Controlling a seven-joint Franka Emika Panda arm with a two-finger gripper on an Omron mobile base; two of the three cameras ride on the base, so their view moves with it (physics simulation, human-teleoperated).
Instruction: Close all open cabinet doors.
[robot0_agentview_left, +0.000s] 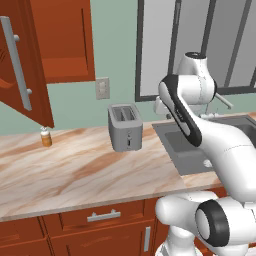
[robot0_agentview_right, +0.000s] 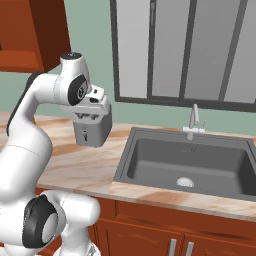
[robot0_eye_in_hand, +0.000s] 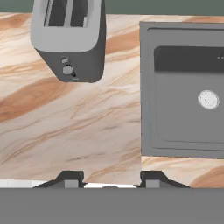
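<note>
Cabinet door (robot0_agentview_left: 25, 65) of reddish-brown wood hangs open at the upper left, and our claw is empty.

We see this tall wall door swung out over the marbled brown worktop (robot0_agentview_left: 75, 172), with its long silver bar handle (robot0_agentview_left: 16, 62) facing us. A small brown jar (robot0_agentview_left: 46, 137) stands on the worktop just below its corner. We think the door is stiff and hard and will swing on its hinges, so a flat push on its outer face near the handle side should shut it; the smooth bar could be slippery to pinch. Our claw (robot0_eye_in_hand: 109, 181) points down over the worktop between the grey toaster (robot0_eye_in_hand: 68, 37) and the dark grey sink (robot0_eye_in_hand: 183, 87), well apart from the door. Its two dark tips are spread wide, with nothing between them and touching nothing.
</note>
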